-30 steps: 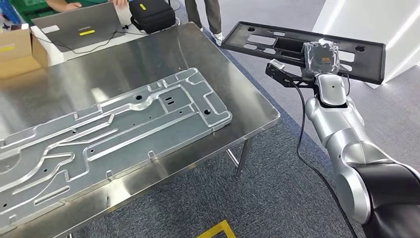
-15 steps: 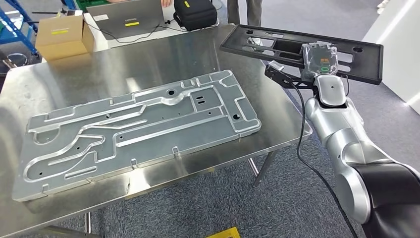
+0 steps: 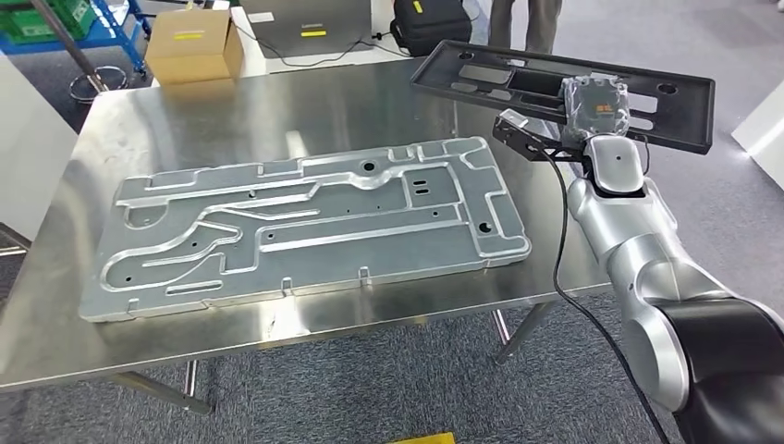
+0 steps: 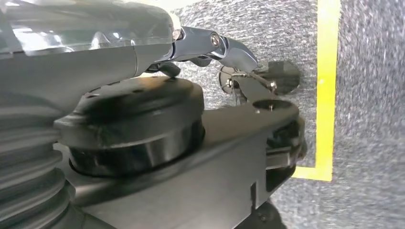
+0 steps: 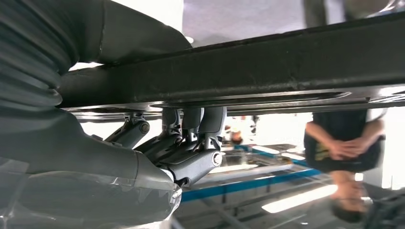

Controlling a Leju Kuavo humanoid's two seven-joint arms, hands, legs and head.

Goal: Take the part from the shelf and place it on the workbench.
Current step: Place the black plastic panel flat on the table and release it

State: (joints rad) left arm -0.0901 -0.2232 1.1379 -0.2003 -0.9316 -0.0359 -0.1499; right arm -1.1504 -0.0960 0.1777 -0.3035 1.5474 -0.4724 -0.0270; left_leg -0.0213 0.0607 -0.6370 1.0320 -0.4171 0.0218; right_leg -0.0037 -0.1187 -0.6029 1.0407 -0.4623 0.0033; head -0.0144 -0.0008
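Steel workbench (image 3: 277,111) carries big metal plate (image 3: 314,222). Right hand (image 3: 596,106) grips black part (image 3: 564,92) firmly, fingers (image 5: 191,143) curled over it, above workbench's right edge. Pickup done; placing remains.

Grey carpet (image 3: 388,379), yellow floor tape (image 4: 327,86)

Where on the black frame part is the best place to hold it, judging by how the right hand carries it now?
Probably the long near rail of the black frame part, taken from above. It is a flat, open frame with cutouts, held level over the workbench corner. The right hand grips that rail near mid-length, its fingers hooked down over the bar, which likely keeps the long part balanced.
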